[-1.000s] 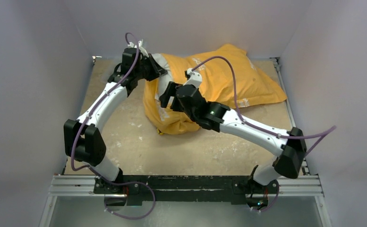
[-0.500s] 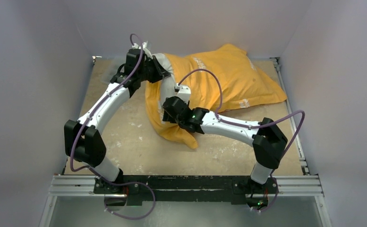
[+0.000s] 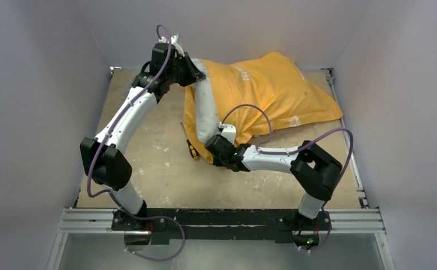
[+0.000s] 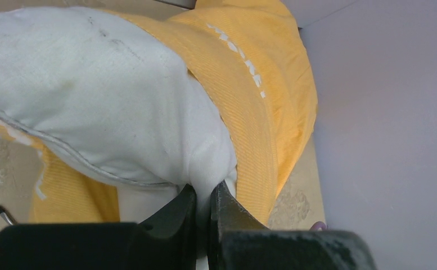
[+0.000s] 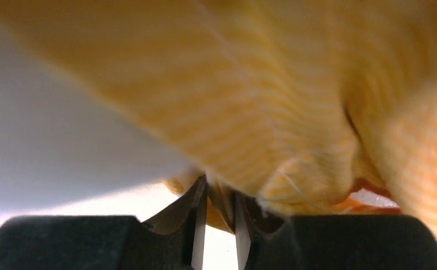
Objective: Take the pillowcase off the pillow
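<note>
The left jaws pinch a white pillow (image 4: 92,101) corner between them; the right jaws, narrow, are still part open at the pillowcase (image 5: 261,84) edge.

Your pillow (image 3: 205,112) lies across the table's (image 3: 148,169) far right, mostly inside the pillowcase (image 3: 266,84), with its left end sticking out. Your left gripper (image 4: 205,194) is at that end's far corner, your right gripper (image 5: 220,194) at the pillowcase's near-left edge.
</note>
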Robot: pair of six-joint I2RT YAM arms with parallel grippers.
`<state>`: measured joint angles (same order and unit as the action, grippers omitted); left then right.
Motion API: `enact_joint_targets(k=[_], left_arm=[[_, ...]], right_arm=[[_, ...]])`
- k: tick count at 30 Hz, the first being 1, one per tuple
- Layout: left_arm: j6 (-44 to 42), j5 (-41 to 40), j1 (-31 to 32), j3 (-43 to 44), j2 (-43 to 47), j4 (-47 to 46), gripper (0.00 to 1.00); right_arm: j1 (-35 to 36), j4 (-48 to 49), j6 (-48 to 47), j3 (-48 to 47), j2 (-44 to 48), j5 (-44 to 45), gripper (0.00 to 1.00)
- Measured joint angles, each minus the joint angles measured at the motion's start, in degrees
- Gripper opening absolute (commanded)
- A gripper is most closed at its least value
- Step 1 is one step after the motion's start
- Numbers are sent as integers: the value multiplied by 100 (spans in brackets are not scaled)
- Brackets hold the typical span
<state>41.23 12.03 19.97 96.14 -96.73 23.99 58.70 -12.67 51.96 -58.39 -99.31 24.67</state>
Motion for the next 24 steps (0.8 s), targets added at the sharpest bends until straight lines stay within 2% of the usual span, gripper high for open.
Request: enact_joint_targets(k=[6, 11, 17, 19, 24], left_arm=[[-2, 129, -109, 299, -109, 319, 0], [-22, 245, -160, -59, 68, 201, 0], [-50, 448, -225, -1152, 813, -186, 0], [-55, 511, -221, -1580, 1121, -310, 0], [-61, 546, -225, -2634, 1812, -643, 0]], right_arm=[[-33, 37, 422, 225, 28, 37, 30], [-37, -361, 914, 249, 350, 160, 39], [-39, -1147, 1325, 125, 1180, 505, 60], [-39, -1244, 1314, 39, 1416, 640, 73], [-37, -1303, 953, -2, 2223, 752, 96]])
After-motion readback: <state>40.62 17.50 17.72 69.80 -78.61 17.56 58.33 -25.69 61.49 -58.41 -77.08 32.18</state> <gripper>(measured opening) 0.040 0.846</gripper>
